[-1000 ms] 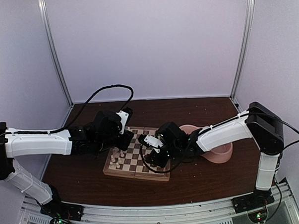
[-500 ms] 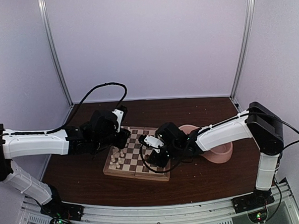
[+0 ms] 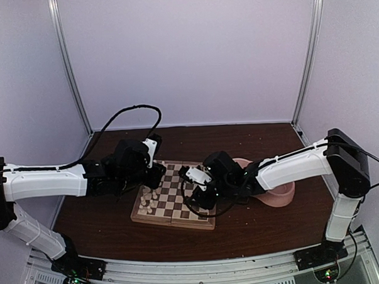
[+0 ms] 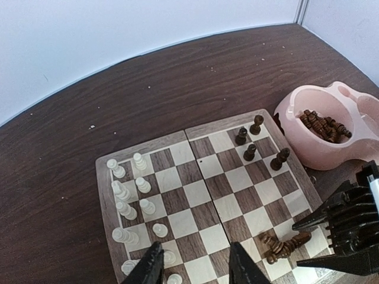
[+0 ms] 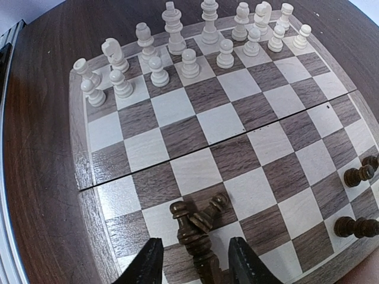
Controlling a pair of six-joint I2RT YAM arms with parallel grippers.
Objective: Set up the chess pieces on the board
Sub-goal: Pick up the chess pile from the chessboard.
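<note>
The board (image 3: 173,205) lies between my arms and also shows in the left wrist view (image 4: 204,195) and the right wrist view (image 5: 177,106). Cream chess pieces (image 5: 177,35) stand in two rows on its left side (image 4: 127,195). A few dark pieces (image 4: 249,139) stand at the far right corner. Two dark pieces (image 5: 198,228) lie toppled on the near right squares (image 4: 284,245). My right gripper (image 5: 198,263) is open, low over them, one piece lying between its fingers without touching them. My left gripper (image 4: 198,269) is open and empty above the board's left half.
A pink double bowl (image 4: 349,157) holding several dark pieces (image 4: 323,121) stands just right of the board (image 3: 276,191). My right gripper's black body (image 4: 349,231) shows at the board's near right corner. Dark wooden table (image 3: 240,140) lies around, with white walls behind.
My left gripper has drawn back a little to the left of the board's far left corner. My right arm has shifted slightly right, its gripper staying low over the toppled dark pieces.
</note>
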